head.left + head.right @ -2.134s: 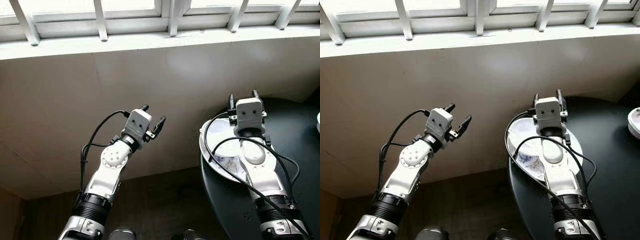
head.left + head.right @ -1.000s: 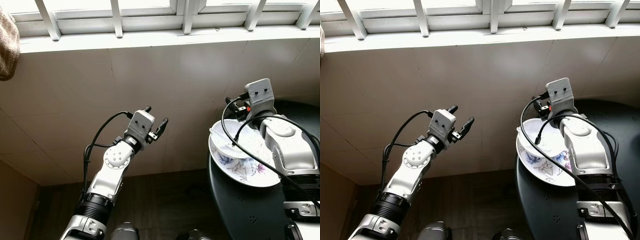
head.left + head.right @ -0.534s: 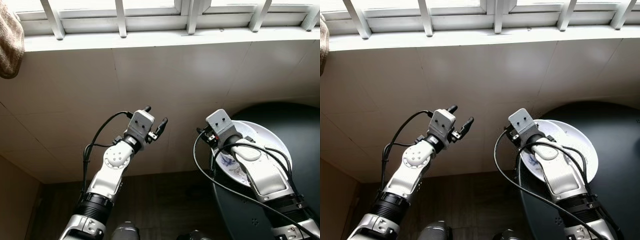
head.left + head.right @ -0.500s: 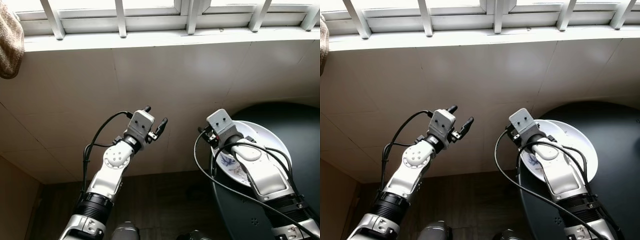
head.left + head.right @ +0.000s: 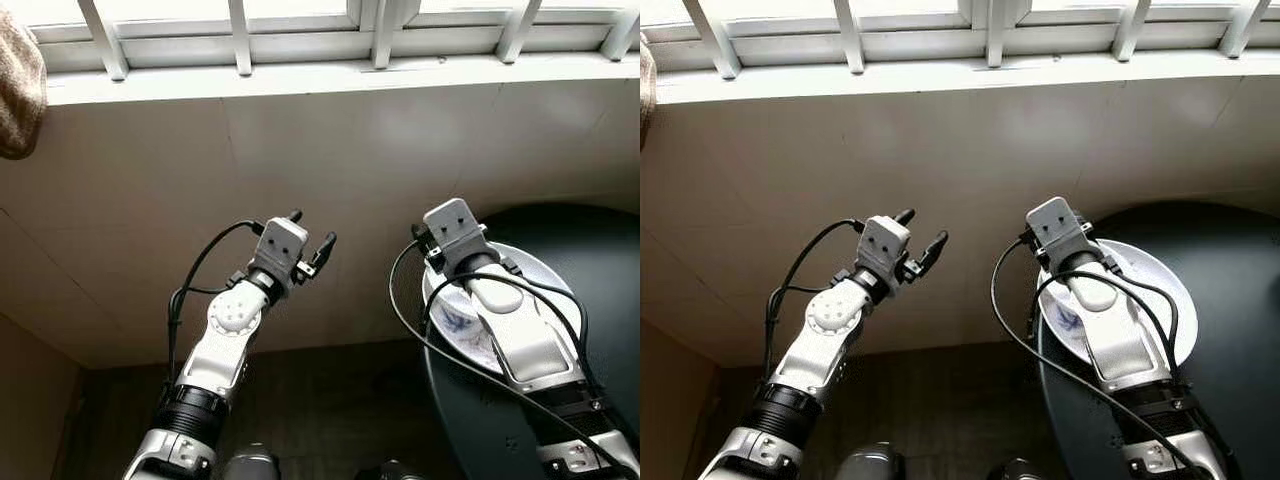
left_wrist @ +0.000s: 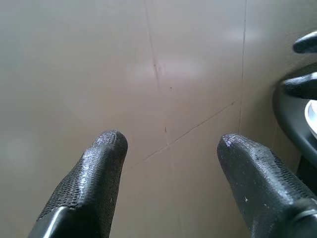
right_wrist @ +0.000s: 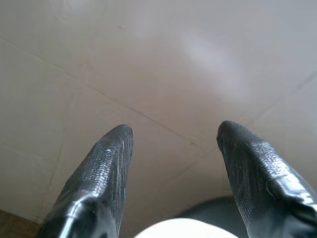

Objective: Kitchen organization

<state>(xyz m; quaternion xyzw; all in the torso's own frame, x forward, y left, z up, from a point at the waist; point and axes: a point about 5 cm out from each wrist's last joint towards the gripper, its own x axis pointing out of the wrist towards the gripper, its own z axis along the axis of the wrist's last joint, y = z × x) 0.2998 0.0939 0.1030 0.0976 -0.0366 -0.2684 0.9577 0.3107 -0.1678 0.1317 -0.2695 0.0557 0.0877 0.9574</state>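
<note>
A white plate (image 5: 1167, 298) with a blue flower pattern lies flat on a dark round table (image 5: 1240, 240), close to the table's left edge. My right arm reaches over the plate's left part. My right gripper (image 7: 176, 131) is open, points at the tiled wall and has nothing between its fingers. The plate's white rim (image 7: 183, 229) lies just under it. My left gripper (image 5: 311, 228) is held up in the air to the left of the table. It is open and empty and also faces the wall.
A beige tiled wall (image 5: 150, 200) stands right ahead under a white window sill with bars (image 5: 240, 80). A brown cloth (image 5: 18, 90) hangs at the upper left. Dark wooden floor (image 5: 330, 400) lies between me and the wall.
The right gripper has shifted a little to the right, over the plate's left rim. The plate lies in the same place on the table as a second ago. The left arm has kept its pose.
</note>
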